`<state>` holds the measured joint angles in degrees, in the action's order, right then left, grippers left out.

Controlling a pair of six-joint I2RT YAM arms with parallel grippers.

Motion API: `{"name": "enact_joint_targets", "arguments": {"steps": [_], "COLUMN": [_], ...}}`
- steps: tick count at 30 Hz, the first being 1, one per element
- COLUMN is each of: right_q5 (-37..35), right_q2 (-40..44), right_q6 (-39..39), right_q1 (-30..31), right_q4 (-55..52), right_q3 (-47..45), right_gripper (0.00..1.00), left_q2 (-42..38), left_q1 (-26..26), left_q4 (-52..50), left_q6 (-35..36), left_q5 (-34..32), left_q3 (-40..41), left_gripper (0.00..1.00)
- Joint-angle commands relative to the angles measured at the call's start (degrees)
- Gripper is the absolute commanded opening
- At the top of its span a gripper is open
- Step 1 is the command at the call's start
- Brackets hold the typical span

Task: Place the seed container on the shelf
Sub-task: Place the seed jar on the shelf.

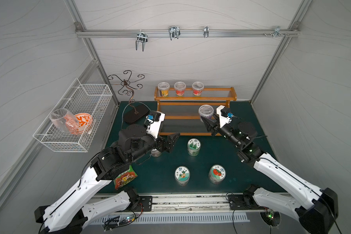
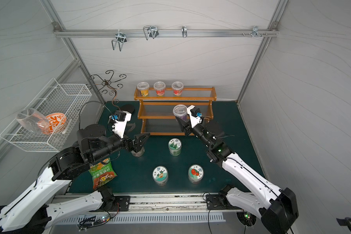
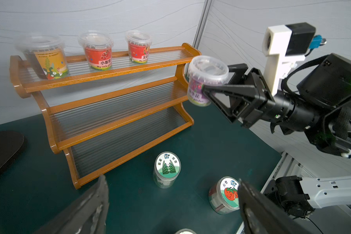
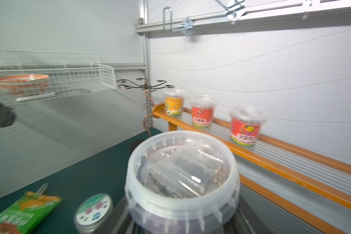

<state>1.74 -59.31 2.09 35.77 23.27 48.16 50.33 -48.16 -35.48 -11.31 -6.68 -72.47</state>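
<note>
A seed container with a clear lid and purple label hangs in the air, my right gripper shut on its lower body. It hovers by the right end of the shelf, about level with the middle tier, touching no tier. In the right wrist view the lid of the seed container fills the foreground, and the shelf runs alongside it. My left gripper stands open and empty high over the mat, well above a small jar.
Three seed cups stand on the shelf's top tier. Four flat-lidded jars stand on the green mat. A snack bag lies under my left arm. A wire basket and a scroll stand are at the left.
</note>
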Motion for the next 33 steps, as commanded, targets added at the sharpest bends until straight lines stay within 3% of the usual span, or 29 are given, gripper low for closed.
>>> {"name": "enact_joint_targets", "arguments": {"steps": [1,6,13,22,33], "right_q5": [1.8,5.0,5.9,6.3,3.7], "right_q2": [-2.2,-8.5,-17.7,-27.7,-33.4], "right_q6": [-3.0,-6.4,-8.3,-8.1,-4.4], "right_q1": [-5.3,-12.5,-17.8,-20.1,-20.5], "right_q4": [5.8,9.8,12.3,11.3,9.1], "right_q3": [3.5,7.3,12.9,21.5,24.5], "right_gripper": [0.60,0.60,0.61,0.61,0.61], "left_q2": [-0.8,-0.9,-1.0,-0.6,-1.5], "left_q1": [-0.1,-0.1,-0.1,-0.1,-0.1], "left_q4": [4.5,4.4,4.2,4.0,3.8], "left_q6": [-0.8,-0.8,-1.0,-0.7,-0.6], "left_q5": [-0.3,-0.7,-0.7,-0.6,-0.5], "left_q3": [0.3,0.5,0.8,0.8,1.2], "left_gripper": [1.00,1.00,1.00,1.00,1.00]}}
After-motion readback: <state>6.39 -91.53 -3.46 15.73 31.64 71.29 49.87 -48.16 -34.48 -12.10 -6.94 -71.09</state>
